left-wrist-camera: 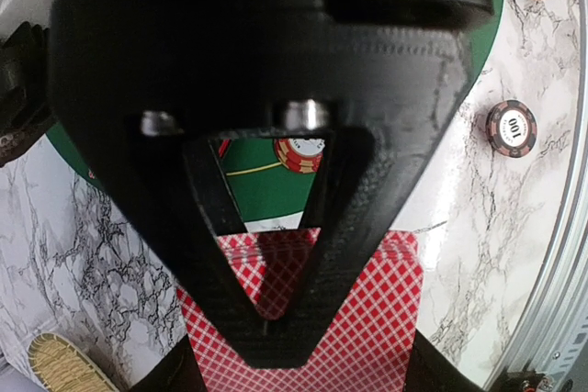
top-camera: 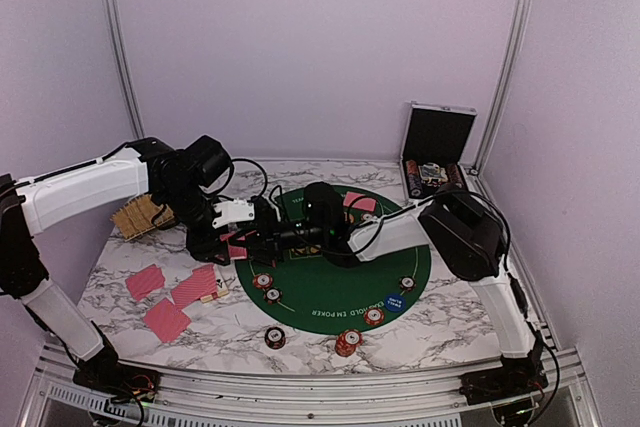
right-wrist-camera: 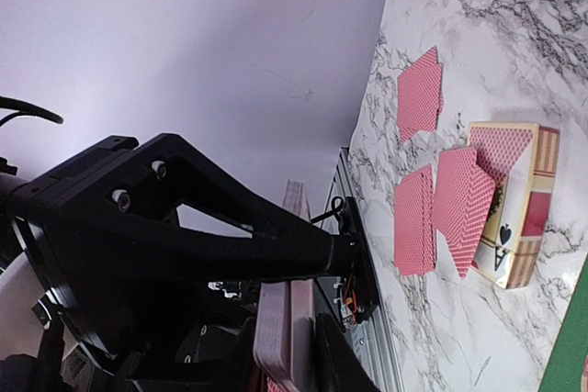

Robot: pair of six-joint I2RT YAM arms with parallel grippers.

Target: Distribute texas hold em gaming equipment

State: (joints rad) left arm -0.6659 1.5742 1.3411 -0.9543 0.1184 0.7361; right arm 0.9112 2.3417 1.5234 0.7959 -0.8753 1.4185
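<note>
My left gripper (top-camera: pixel 232 239) (left-wrist-camera: pixel 271 328) is shut on a deck of pink-red-backed playing cards (left-wrist-camera: pixel 367 319), held over the left edge of the green poker mat (top-camera: pixel 330 292). From the right, my right gripper (top-camera: pixel 258 238) (right-wrist-camera: pixel 317 319) reaches in, and the deck's edge (right-wrist-camera: pixel 287 337) stands between its fingers. Three small piles of dealt cards (top-camera: pixel 145 282) (top-camera: pixel 195 287) (top-camera: pixel 165 319) lie face down on the marble at the left. Another card (top-camera: pixel 358 201) lies on the far side of the mat. Striped chips (top-camera: pixel 262 281) (top-camera: pixel 347 343) (top-camera: pixel 275 337) and a blue disc (top-camera: pixel 395 301) sit near the mat's front rim.
A silver case (top-camera: pixel 435 152) stands open at the back right. A straw basket (top-camera: pixel 140 215) sits under the left arm. A tan card box (right-wrist-camera: pixel 514 199) lies beside the dealt cards. The table's metal front rail (top-camera: pixel 300 377) runs close to the nearest chips.
</note>
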